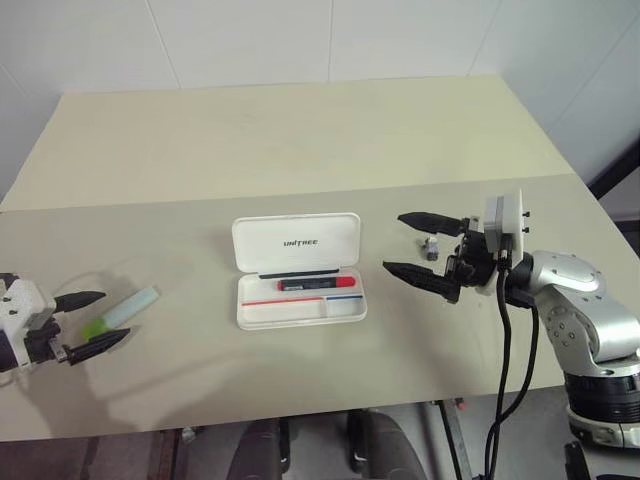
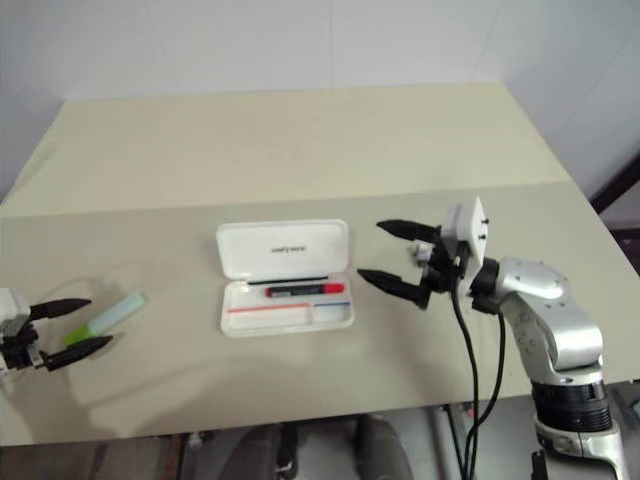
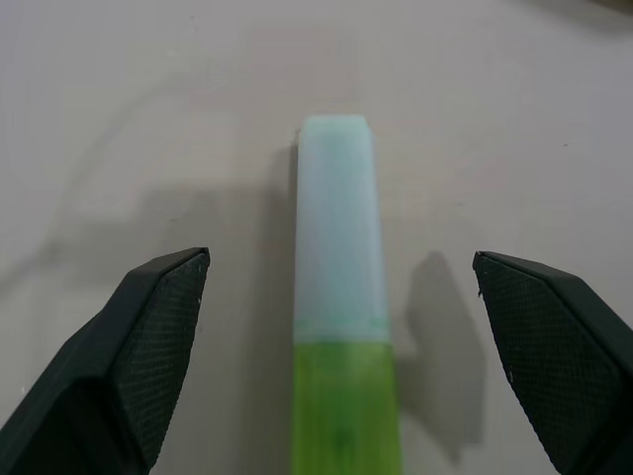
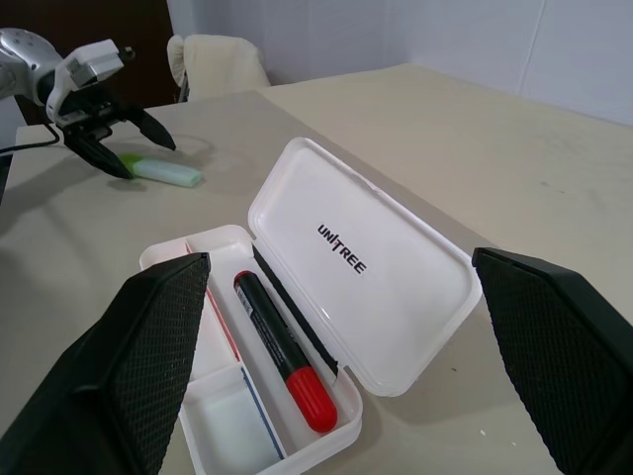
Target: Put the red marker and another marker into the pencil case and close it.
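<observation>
Open case on the surface, one marker inside, one marker between the left gripper's fingers.

Head view: the pencil case (image 1: pixel 296 270) lies open on the surface (image 1: pixel 300 150), lid up, with the red marker (image 1: pixel 316 283) in its tray. The right gripper (image 1: pixel 418 245) hangs just beside the case, fingers spread wide and holding nothing; a small grey object (image 1: pixel 431 248) sits between them. The left gripper (image 1: pixel 90 320) is also spread wide, the green marker (image 1: pixel 120 312) lying at its fingertips.
Left wrist view: the green marker lies on the surface midway between the two parted fingers (image 3: pixel 138 346), touching neither.
Right wrist view: the open case sits ahead between the wide fingers, red cap nearest the gripper.
</observation>
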`<state>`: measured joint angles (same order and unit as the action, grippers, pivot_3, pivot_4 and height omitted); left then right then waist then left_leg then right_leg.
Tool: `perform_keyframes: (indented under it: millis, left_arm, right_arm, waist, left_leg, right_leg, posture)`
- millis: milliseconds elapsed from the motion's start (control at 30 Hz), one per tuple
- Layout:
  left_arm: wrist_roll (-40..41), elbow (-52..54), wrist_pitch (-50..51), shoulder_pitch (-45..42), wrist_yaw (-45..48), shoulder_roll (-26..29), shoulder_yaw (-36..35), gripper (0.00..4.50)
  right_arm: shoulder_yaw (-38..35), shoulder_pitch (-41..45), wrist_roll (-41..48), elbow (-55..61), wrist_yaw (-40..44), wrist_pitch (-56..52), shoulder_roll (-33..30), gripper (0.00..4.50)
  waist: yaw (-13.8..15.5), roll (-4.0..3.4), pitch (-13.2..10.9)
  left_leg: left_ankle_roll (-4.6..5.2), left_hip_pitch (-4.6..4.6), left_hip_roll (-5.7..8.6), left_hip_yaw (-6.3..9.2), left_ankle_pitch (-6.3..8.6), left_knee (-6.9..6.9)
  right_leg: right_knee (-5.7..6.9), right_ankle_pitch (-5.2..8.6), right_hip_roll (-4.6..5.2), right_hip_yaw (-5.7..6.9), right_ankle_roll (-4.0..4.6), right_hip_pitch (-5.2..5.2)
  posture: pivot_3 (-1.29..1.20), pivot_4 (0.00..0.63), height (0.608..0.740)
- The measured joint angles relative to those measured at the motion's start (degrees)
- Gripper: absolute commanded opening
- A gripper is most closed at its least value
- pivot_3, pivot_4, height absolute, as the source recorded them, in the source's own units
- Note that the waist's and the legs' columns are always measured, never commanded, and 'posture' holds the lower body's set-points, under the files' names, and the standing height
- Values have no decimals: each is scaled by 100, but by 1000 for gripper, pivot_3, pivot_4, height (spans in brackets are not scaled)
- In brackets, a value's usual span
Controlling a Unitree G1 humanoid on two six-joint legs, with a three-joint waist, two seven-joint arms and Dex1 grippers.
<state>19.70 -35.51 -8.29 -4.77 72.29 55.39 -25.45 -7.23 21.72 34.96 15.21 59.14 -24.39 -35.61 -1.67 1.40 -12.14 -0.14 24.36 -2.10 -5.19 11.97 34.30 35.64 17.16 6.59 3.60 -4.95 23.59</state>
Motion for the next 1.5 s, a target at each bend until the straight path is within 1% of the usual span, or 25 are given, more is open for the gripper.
perform_keyframes:
  millis: [100, 133, 200, 267, 300, 433, 467, 633, 833, 1000, 1167, 1333, 1500]
  left_arm:
    - [-110, -443, -56, -249, -24, -31, 205, 4500]
    - [-120, -593, -70, -344, -23, -43, 232, 4077]
    - [-136, -817, -91, -489, -39, -43, 262, 3569]
    - [-142, -1013, -117, -604, -54, -43, 288, 2805]
    - [-143, -1050, -126, -622, -73, -43, 287, 2518]
    - [-145, -1075, -198, -627, -82, -53, 309, 1104]
    - [-145, -1072, -210, -625, -83, -56, 309, 1037]
    - [-118, -895, -233, -562, -125, -149, 285, 1039]
    - [119, 199, 156, -370, -103, -528, 365, 1039]
    - [358, 1357, 660, -446, -89, -552, 491, 1039]
    - [474, 2022, 1180, -854, -18, -576, 881, 1039]
    - [599, 2628, 1730, -1215, 157, -580, 1342, 1039]
    - [767, 3258, 2231, -1410, 227, -713, 1707, 1039]
  right_arm:
    - [-4, -14, 54, 147, -75, -70, -34, 4473]
    - [-9, -22, 72, 175, -97, -88, -59, 4500]
    - [-11, -23, 103, 267, -135, -127, -107, 4500]
    - [-15, -23, 137, 323, -161, -179, -182, 4500]
    - [-30, -24, 154, 332, -172, -190, -194, 4500]
    - [-44, -24, 164, 357, -195, -194, -230, 4500]
    - [-44, -24, 165, 360, -195, -194, -236, 4500]
    - [-44, -41, 165, 362, -152, -188, -296, 4500]
    - [-43, -50, 280, 348, 289, -44, -330, 4500]
    - [-39, -51, 444, 322, 770, 137, -330, 4500]
    - [-42, -52, 591, 126, 1073, 220, -333, 4500]
    - [-134, -284, 648, -52, 1420, 380, -418, 4500]
    - [-236, -535, 588, -153, 1466, 477, -504, 4500]
  waist:
    - [-5, 2, 1]
    - [0, 4, 2]
    - [4, 5, 3]
    - [1, 6, 4]
    - [-3, 7, 4]
    - [3, 7, 5]
    - [3, 7, 5]
    - [6, 4, 6]
    - [35, 10, 8]
    - [10, 22, 15]
    - [10, 22, 15]
    - [12, 22, 15]
    - [20, 22, 15]
  left_leg:
    - [0, -2, -2, -3, 0, 4]
    - [0, -3, -2, -3, 0, 5]
    - [1, -5, -2, -5, 0, 8]
    - [1, -8, -2, -7, 0, 13]
    - [1, -9, -3, -8, 0, 14]
    - [2, -12, -3, -11, 0, 17]
    - [2, -12, -3, -11, 0, 18]
    - [7, -11, -2, -13, 4, 23]
    - [12, -7, -3, -10, 6, 38]
    - [12, -8, -8, -12, 6, 48]
    - [13, -8, -9, -13, 5, 61]
    - [37, -6, -9, -15, -5, 69]
    - [40, -6, -11, -14, -6, 76]
  right_leg:
    - [6, 0, -2, -1, 0, 0]
    - [8, 0, -2, -1, 0, 0]
    - [12, 0, -2, -1, 0, 0]
    - [17, 0, -2, -3, 0, -1]
    - [18, 0, -2, -6, 0, -2]
    - [22, -1, -1, -8, -1, -2]
    - [23, -1, -1, -8, -1, -2]
    - [22, -1, 3, -11, -2, -4]
    - [22, -6, 5, -7, -7, -12]
    - [24, -12, 1, -10, -6, -15]
    - [31, -12, -4, -9, -6, -16]
    - [31, -13, -10, -10, -7, -20]
    - [34, -13, -15, -11, -8, -21]
  posture:
    - [0, 150, 740]
    - [0, 150, 740]
    - [0, 150, 740]
    - [0, 150, 740]
    - [0, 150, 740]
    - [0, 150, 740]
    - [0, 150, 740]
    - [0, 150, 740]
    - [0, 150, 740]
    - [0, 150, 740]
    - [0, 150, 740]
    - [0, 150, 740]
    - [0, 150, 740]
